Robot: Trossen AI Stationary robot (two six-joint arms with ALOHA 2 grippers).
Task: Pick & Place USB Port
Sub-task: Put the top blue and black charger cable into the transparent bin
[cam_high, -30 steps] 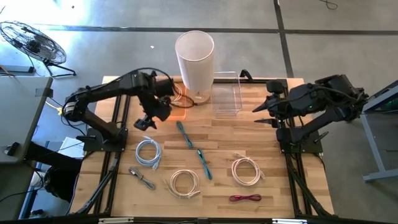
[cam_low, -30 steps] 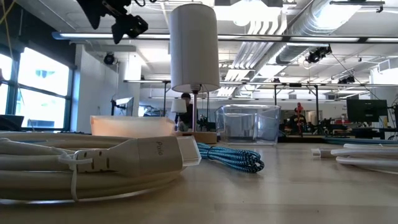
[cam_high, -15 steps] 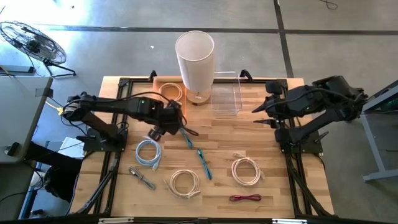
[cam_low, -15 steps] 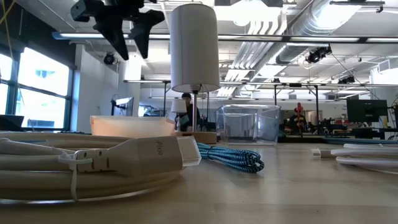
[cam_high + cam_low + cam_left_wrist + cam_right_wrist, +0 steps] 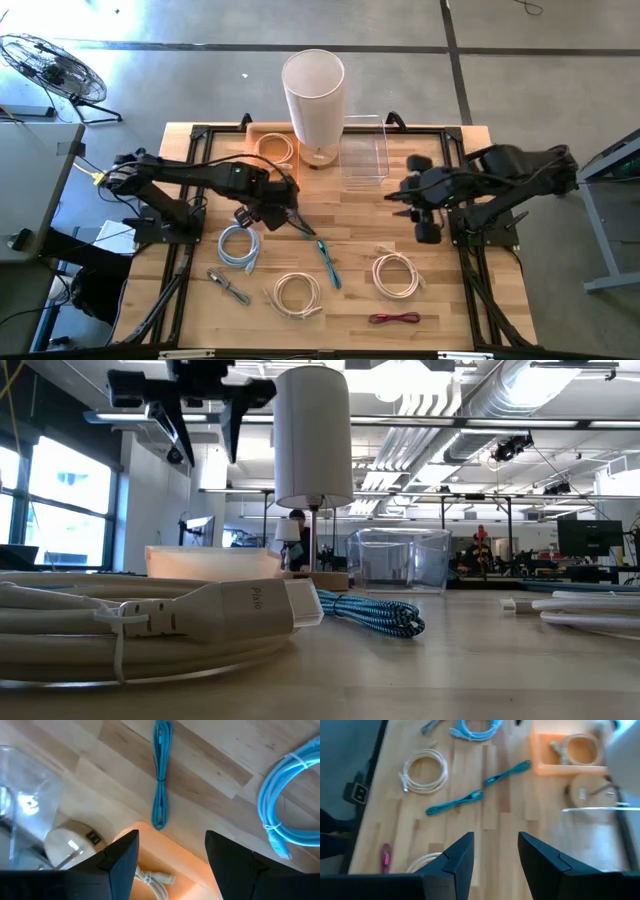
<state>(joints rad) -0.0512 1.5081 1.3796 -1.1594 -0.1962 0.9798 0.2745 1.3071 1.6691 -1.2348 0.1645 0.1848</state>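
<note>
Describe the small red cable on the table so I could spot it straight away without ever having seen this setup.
Start at the tall white lamp at the table's far edge and cross to the opposite, near edge. The red cable lies there, just nearer than the white coiled cable on the right arm's side. It is the only red one, a short flat bundle, not a round coil.

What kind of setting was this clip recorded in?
Probably an industrial-style lab or workshop: bare ceiling ducts overhead, workbenches with a monitor behind, and a wooden table carrying coiled cables, an orange tray and a clear bin.
</note>
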